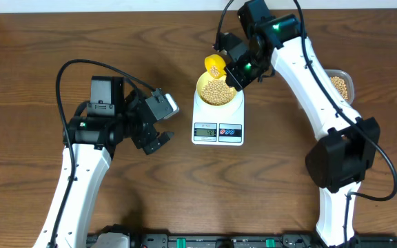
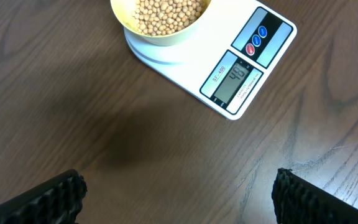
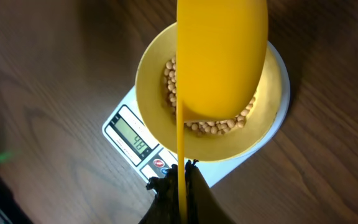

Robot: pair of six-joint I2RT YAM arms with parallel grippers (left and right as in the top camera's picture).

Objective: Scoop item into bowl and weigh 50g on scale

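The pale yellow bowl (image 1: pixel 218 91) (image 2: pixel 161 25) (image 3: pixel 148 87) sits on the white scale (image 1: pixel 218 129) (image 2: pixel 247 68) (image 3: pixel 132 140) and holds a heap of tan beans (image 1: pixel 218 93) (image 2: pixel 166 14) (image 3: pixel 219 126). My right gripper (image 1: pixel 238 74) (image 3: pixel 182 177) is shut on the thin handle of a bright yellow scoop (image 1: pixel 215 66) (image 3: pixel 221 59), whose cup hangs over the bowl's far side. My left gripper (image 1: pixel 158 141) (image 2: pixel 179 196) stands open over bare wood, left of the scale, with nothing between its fingers. The scale's display is lit.
A clear plastic tub (image 1: pixel 340 85) with more beans stands at the right, partly behind the right arm. The table's far edge runs along the top of the overhead view. Bare wood lies around the scale.
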